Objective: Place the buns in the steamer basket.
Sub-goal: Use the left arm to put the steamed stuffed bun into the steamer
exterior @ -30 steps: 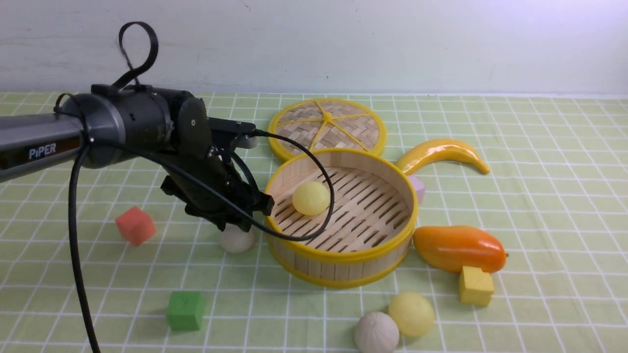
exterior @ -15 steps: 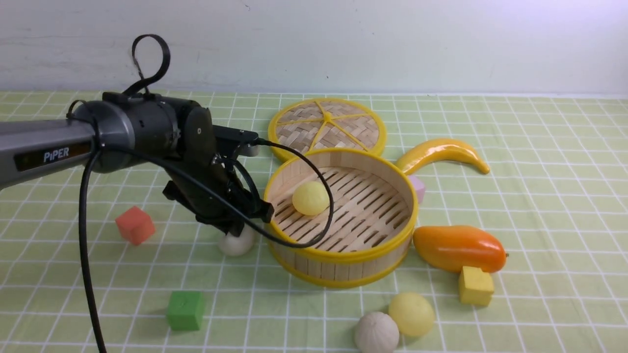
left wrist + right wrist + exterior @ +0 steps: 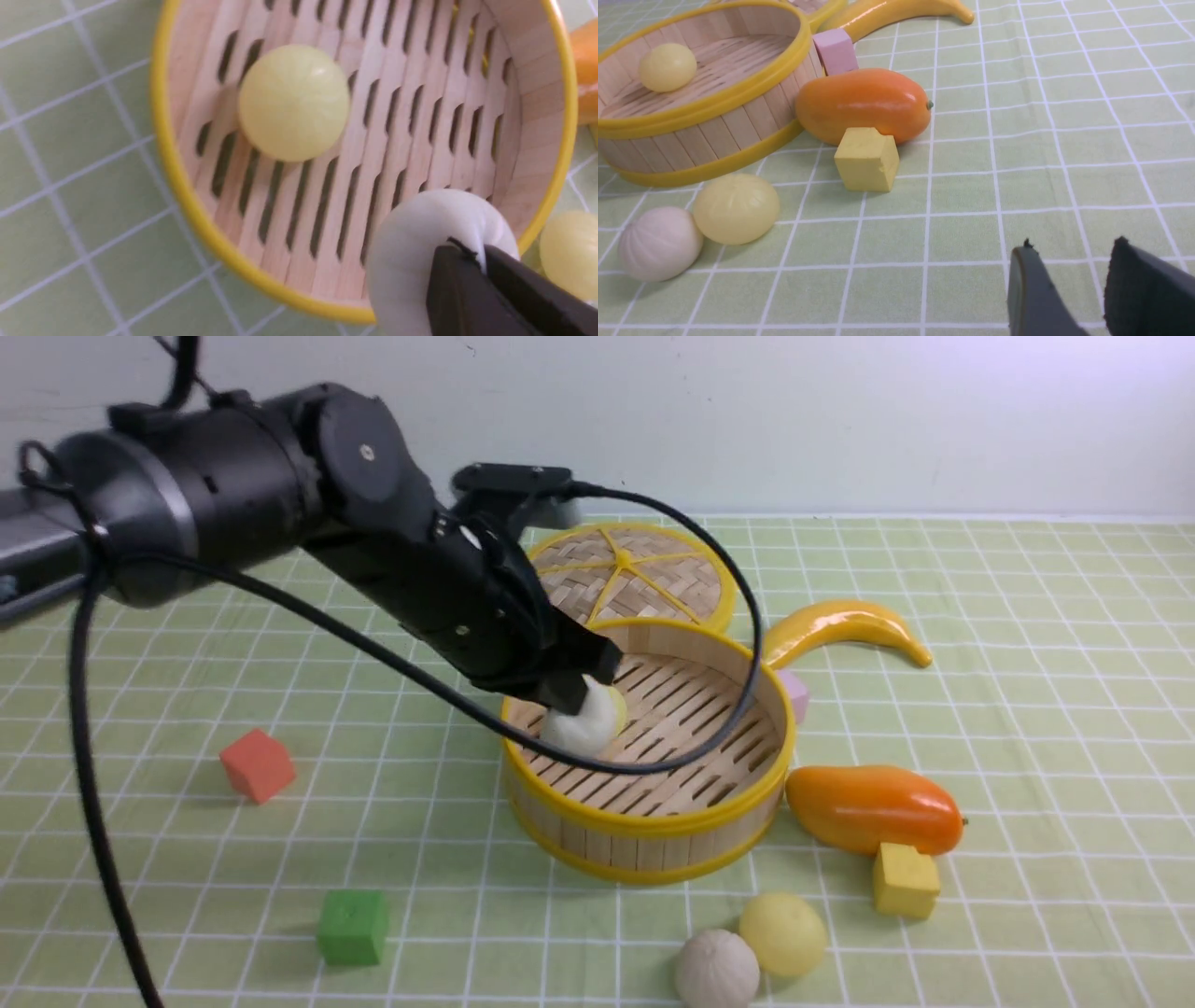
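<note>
The left jaws, clenched on a white bun [image 3: 581, 726], hold it over the left side of the basket [image 3: 653, 826], near a yellow bun [image 3: 294, 102] lying on its slotted floor. A second white bun [image 3: 717, 971] and second yellow bun [image 3: 782, 933] lie side by side on the desk [image 3: 1027, 709] before the basket. The right jaws stand parted and empty.

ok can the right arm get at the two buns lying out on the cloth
Probably yes: the white bun and yellow bun lie in the open beside the basket, only bare cloth between them and the right gripper, which is open and empty. They sit close together, though.
</note>
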{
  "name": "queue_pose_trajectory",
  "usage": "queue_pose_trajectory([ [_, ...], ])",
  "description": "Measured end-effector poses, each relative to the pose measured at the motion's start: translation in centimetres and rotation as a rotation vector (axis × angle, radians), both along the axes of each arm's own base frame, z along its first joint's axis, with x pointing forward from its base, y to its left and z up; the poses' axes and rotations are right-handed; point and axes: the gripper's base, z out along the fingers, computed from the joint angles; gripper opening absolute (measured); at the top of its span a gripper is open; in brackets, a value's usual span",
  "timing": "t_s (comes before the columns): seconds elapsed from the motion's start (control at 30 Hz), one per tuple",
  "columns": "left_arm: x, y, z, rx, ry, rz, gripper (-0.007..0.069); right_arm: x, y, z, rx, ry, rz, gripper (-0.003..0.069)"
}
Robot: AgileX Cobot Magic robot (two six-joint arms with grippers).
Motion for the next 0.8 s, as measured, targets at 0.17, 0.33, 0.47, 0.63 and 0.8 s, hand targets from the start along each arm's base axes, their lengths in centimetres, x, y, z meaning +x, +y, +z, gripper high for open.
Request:
queue_pose_trajectory([
  [0.17,1.8,-1.9,-4.3,0.04,-0.002,-0.028,0.0034,0.0,0.0,0.0,0.0,0.0,0.0,0.0239],
  [0.33,2.6,-2.3,-5.8,0.059,0.019,-0.035,0.0222,0.0,0.0,0.0,0.0,0.0,0.0,0.0239],
  [0.47,2.8,-2.3,-5.3,0.053,0.007,-0.035,0.0393,0.0,0.0,0.0,0.0,0.0,0.0,0.0239],
  [0.63,2.4,-2.3,-4.3,0.05,0.026,-0.047,0.0572,0.0,0.0,0.0,0.0,0.0,0.0,0.0239],
  [0.8,0.8,-1.6,0.3,0.002,0.035,0.0,0.0508,0.0,0.0,0.0,0.0,0.0,0.0,0.0239],
])
